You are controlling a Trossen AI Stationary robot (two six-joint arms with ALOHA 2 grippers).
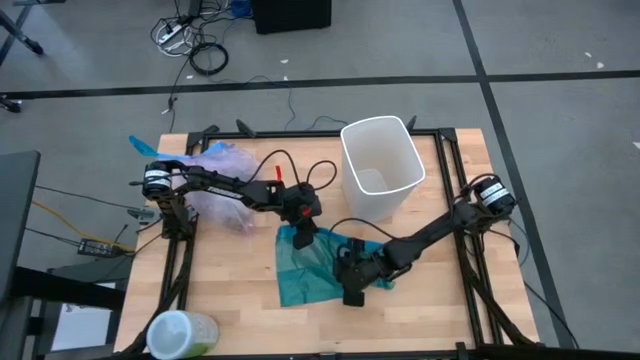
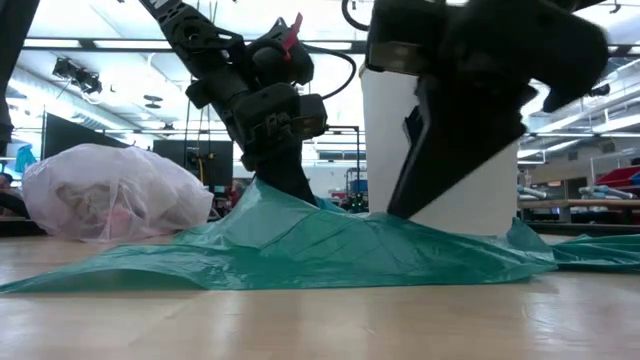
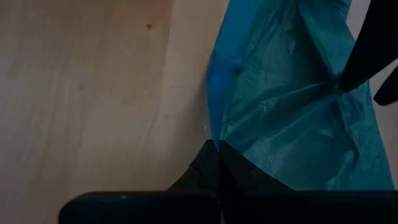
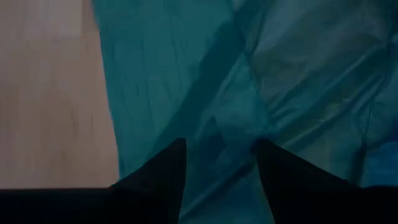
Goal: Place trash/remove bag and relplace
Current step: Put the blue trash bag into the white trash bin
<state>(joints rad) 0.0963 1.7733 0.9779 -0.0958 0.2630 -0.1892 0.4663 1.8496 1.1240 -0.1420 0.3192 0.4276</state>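
The pale pink-lavender bag [image 1: 222,188] sits filled on the table's far left part, and scraps of trash [image 2: 98,205] show through its wall. A white bin [image 1: 380,165] stands upright at the far middle with no liner in it. A see-through teal-green bag [image 1: 312,265] lies spread on the table's middle. My left gripper [image 1: 300,237] is shut on its far left edge. My right gripper [image 1: 352,283] hangs open over the teal-green bag's right half, fingers pointing down. My left gripper pinches the teal-green bag's edge [image 3: 214,134] between its two shut fingers, coming from above and pointing down. That part [image 2: 262,200] is drawn up into a peak, while the rest of the bag lies on the table. My right gripper has its open fingertips [image 4: 177,149] down at the teal-green bag's upper surface [image 4: 217,124]; I cannot tell whether they touch it.
A green and white cylinder [image 1: 180,335] lies at the table's near left corner. Black frame rails [image 1: 470,270] run along both sides of the table. Bare wood [image 1: 230,290] shows to the left of the teal-green bag and along the near edge.
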